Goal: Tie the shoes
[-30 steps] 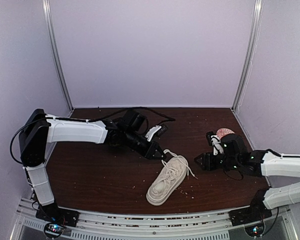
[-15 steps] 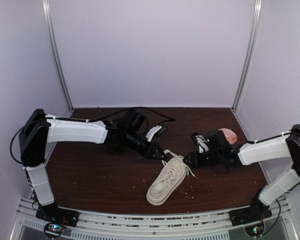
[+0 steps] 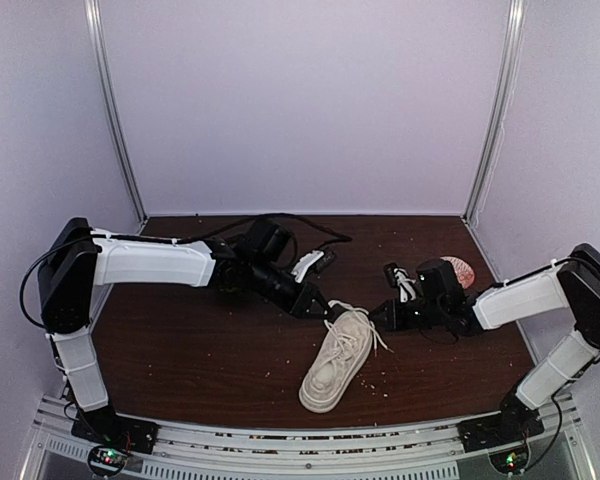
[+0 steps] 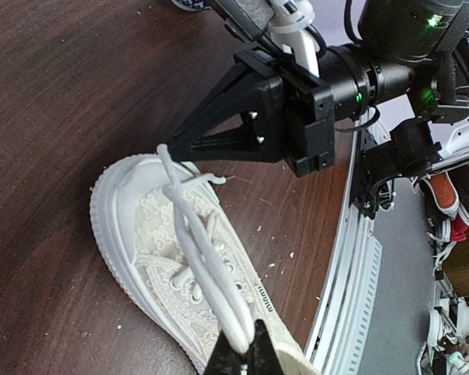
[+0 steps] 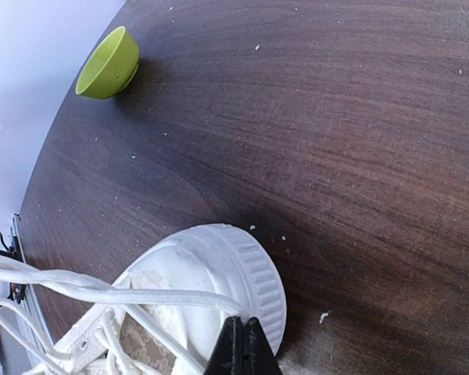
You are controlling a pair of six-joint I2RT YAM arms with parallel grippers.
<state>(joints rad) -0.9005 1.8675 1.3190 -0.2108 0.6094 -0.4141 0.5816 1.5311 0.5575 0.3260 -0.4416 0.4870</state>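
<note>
You have bare dark wooden tabletop [image 3: 180, 350] left of the off-white thick-soled sneaker [image 3: 336, 362], but its white laces [image 4: 199, 250], pinched slack between the left gripper [image 3: 322, 308] and the right gripper [image 3: 378, 316], bar its far end.

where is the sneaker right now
In the top view the sneaker lies near the table's front middle, between the left gripper and the right gripper, each shut on one of its laces.

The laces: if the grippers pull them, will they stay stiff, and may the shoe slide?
The laces look floppy: they curve loosely between the left gripper and the right gripper, so they would probably droop once released. The shoe lies unheld on the smooth table, so a hard pull may drag it.
</note>
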